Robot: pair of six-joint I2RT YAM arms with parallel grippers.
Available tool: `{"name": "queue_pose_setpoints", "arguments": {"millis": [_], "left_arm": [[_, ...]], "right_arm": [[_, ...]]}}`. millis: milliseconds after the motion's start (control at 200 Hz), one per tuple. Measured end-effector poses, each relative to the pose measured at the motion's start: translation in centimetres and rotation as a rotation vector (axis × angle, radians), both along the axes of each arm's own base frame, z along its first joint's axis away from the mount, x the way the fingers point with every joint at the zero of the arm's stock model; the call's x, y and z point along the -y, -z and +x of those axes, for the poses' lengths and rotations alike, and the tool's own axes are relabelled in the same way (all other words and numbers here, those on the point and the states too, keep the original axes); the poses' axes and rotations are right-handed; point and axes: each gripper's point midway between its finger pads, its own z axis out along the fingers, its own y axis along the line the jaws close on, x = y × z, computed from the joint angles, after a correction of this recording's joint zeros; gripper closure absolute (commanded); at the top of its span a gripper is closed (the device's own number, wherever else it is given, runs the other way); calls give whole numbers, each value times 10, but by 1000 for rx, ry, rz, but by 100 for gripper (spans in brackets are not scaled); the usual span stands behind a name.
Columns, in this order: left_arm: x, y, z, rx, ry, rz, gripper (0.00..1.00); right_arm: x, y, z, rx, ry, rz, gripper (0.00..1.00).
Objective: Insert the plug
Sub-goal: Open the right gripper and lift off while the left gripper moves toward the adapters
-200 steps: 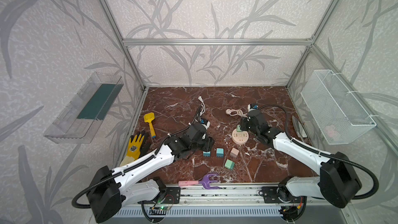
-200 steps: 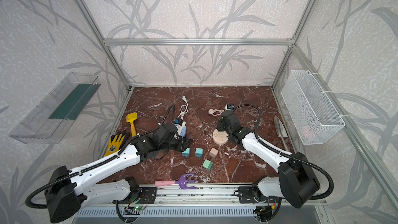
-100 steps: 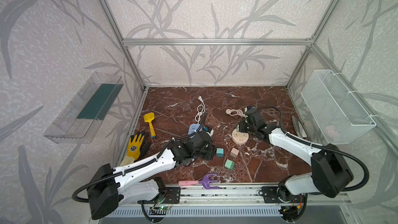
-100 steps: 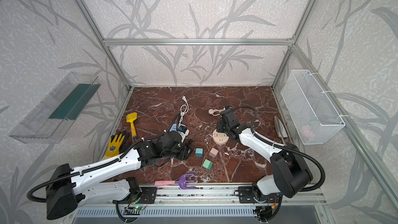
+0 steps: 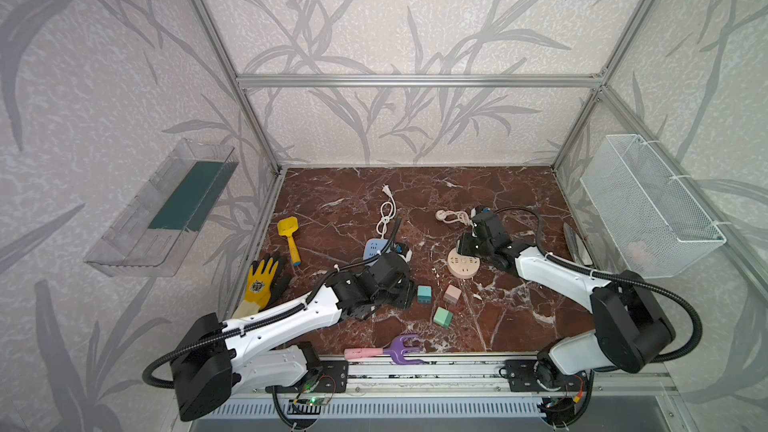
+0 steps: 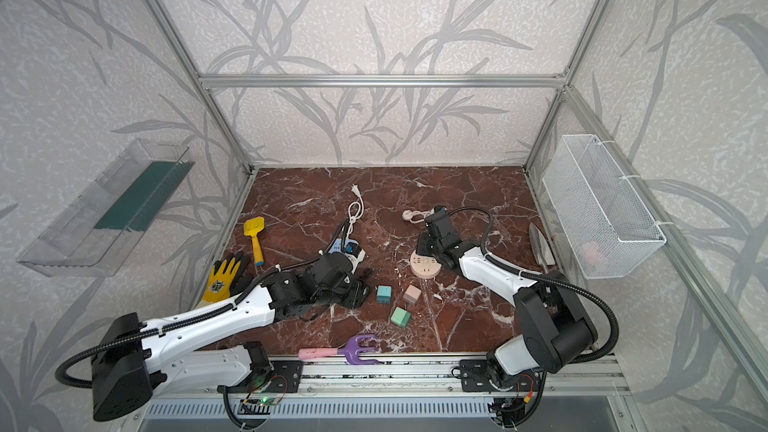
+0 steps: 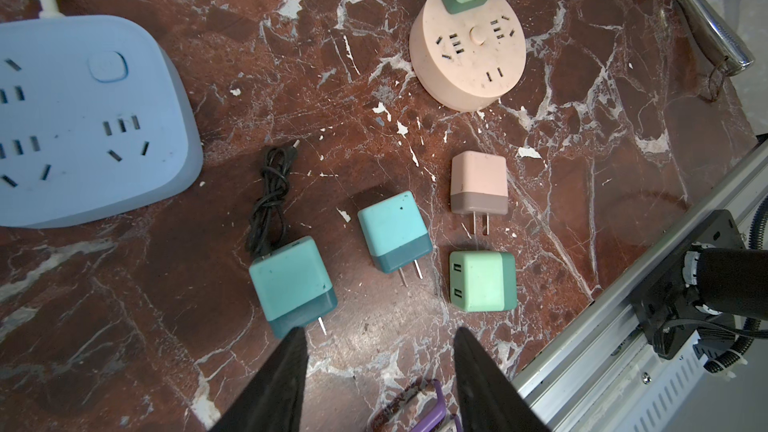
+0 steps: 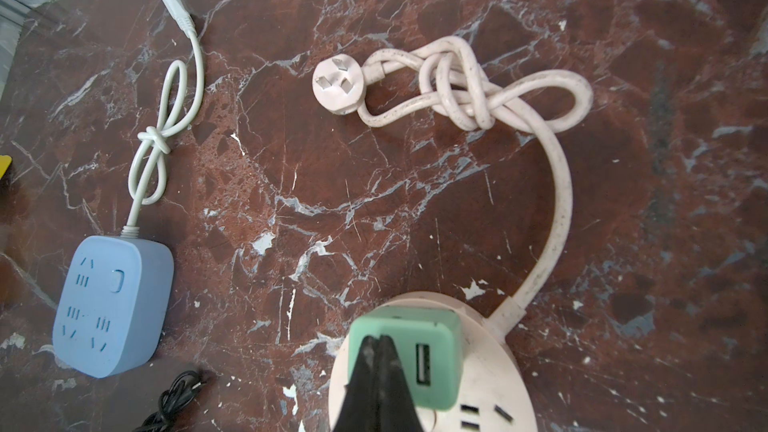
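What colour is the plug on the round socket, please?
The plug is mint green, clearest in right wrist view.

Round pink socket disc (image 5: 462, 266): lies flat on the marble, well apart from the blue power strip (image 5: 372, 248) and to its right in a top view. Its pink cord is knotted on the far side.
Mint-green cube plug (image 8: 442, 338): stands on the disc face near the rim, darker green base down, USB port up. Prongs hidden; depth of seating cannot be told.
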Motion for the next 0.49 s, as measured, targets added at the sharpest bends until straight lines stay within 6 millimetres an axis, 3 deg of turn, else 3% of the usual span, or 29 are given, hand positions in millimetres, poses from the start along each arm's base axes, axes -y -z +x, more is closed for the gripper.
{"name": "queue_pose_setpoints", "arguments": {"millis": [495], "left_arm": [[-1,5,2,1,-4,23,44]], "right_arm": [[6,1,-11,-3,6,4,100]]}}
